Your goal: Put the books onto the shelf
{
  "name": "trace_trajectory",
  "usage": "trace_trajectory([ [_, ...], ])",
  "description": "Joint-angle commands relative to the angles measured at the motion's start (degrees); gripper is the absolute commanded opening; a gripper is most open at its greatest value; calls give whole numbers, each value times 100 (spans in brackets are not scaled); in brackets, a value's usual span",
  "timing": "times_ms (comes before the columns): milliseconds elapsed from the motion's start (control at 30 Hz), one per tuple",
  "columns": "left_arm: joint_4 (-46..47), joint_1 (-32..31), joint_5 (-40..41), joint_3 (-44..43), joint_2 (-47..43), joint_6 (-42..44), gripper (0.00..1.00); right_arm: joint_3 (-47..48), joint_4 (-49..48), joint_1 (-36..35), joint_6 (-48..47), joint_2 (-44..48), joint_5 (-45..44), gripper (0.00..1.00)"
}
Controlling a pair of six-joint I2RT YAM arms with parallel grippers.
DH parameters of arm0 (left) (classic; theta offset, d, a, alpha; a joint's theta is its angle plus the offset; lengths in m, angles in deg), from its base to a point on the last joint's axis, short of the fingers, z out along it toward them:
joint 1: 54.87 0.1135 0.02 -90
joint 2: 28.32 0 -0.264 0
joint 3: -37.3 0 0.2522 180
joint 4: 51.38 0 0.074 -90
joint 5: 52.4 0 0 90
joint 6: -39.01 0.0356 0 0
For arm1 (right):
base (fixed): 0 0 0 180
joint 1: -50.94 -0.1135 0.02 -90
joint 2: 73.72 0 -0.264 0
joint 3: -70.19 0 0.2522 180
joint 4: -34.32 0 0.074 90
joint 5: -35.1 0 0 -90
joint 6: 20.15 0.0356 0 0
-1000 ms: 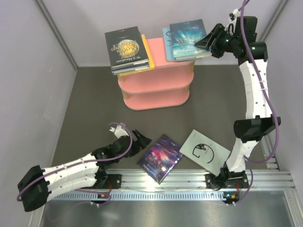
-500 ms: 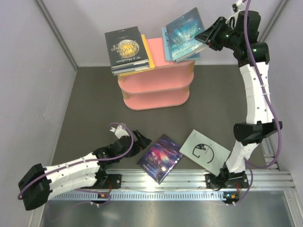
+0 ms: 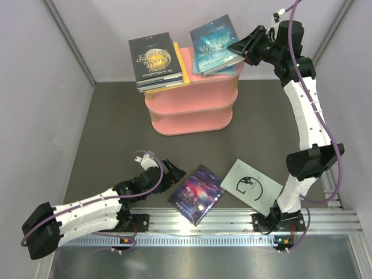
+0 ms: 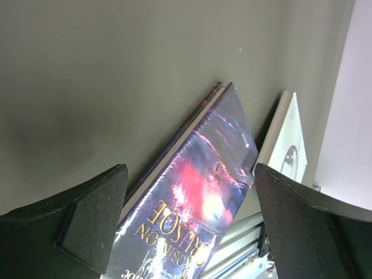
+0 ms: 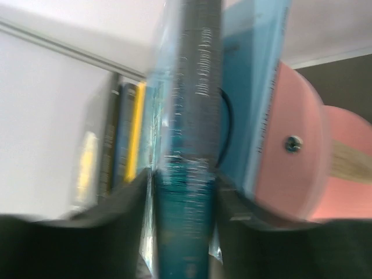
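Observation:
The pink shelf (image 3: 192, 113) stands at the back of the table. On its top left lies a stack of books with the black moon book (image 3: 154, 57) uppermost. At the top right, my right gripper (image 3: 241, 46) is shut on the edge of the teal icy book (image 3: 212, 36), which is tilted up off a light blue book (image 3: 194, 53). The right wrist view shows the teal book (image 5: 189, 174) clamped between the fingers, beside the light blue book (image 5: 256, 70) and the shelf (image 5: 290, 157). My left gripper (image 3: 173, 172) stands open beside the purple galaxy book (image 3: 196, 193), with nothing held. In the left wrist view the purple galaxy book (image 4: 197, 192) fills the space between my fingers.
A pale white book (image 3: 251, 187) lies right of the purple one, near the right arm's base; the white book (image 4: 289, 145) also shows in the left wrist view. Grey walls close in on both sides and behind the shelf. An aluminium rail (image 3: 232, 220) runs along the near edge.
The right gripper closed on the teal book, then swung up and to the left, tilting the book over the shelf top. The left arm has not moved.

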Motion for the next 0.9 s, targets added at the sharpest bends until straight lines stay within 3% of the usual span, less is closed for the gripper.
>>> trace_trajectory([
  [0,136,12,85,6,-252,6,95,-224,164,-135,-704,365,-412,56],
  [67,83,12,102,33,-323,5,95,-93,514,-144,-872,366,-676,99],
  [233,83,12,111,33,-350,-3,95,600,1550,-152,-1487,23,-1324,100],
  [500,145,12,67,-20,-166,23,94,479,1861,-135,-2041,189,-2003,100],
  [633,-127,12,155,-204,-174,233,95,-372,925,67,-2006,812,-1380,100],
  [700,-382,12,234,-380,-192,356,96,-1580,-268,85,-1936,1743,-1423,100],
  [867,-444,12,278,-503,-209,480,98,-2991,-1469,173,-1892,3148,-1590,100],
])
